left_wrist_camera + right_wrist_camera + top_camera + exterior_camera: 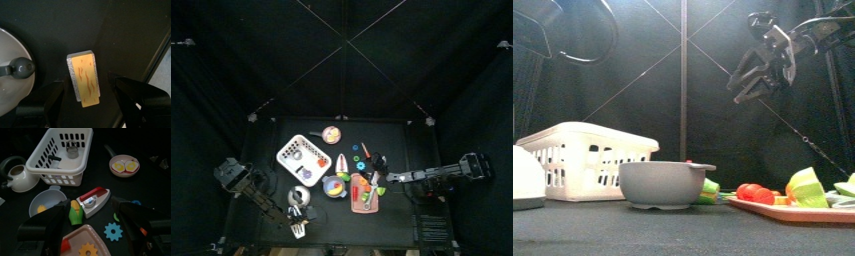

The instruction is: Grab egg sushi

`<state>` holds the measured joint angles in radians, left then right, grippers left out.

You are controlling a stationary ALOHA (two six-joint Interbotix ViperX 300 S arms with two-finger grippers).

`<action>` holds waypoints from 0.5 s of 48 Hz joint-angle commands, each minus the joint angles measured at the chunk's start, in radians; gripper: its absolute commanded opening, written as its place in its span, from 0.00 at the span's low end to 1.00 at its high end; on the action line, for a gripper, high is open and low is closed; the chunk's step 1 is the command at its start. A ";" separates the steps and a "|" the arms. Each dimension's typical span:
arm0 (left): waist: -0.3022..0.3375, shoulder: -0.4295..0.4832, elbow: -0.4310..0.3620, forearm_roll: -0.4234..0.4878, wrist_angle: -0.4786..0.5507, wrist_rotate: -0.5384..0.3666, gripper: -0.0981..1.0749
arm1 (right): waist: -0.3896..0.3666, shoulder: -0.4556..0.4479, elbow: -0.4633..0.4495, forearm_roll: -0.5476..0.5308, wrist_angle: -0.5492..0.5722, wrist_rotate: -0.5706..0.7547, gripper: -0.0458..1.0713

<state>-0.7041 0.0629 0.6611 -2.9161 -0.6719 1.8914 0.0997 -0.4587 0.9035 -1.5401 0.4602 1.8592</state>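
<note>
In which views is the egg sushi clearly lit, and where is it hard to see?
Left wrist view: the egg sushi is bright and evenly lit between the open left gripper jaws. Top view: it is too small to pick out. Front view: dim; it does not show there.

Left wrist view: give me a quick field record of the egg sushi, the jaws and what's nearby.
target: egg sushi, a yellow-orange block with a grey side, lying flat on the black table
left gripper: jaws open, one on each side of the block, not touching it
held: nothing
nearby: grey round lid with a dark knob, apart from the block
right gripper: jaws open, up above the pink tray, the white basket beyond
</note>
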 commanded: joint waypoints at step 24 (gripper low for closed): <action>0.041 -0.034 -0.011 -0.002 0.003 0.003 0.64 | 0.002 -0.008 -0.005 0.006 0.002 0.000 0.90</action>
<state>-0.6719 0.0614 0.6750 -2.9176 -0.6703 1.8914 0.0997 -0.4587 0.9081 -1.5309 0.4602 1.8592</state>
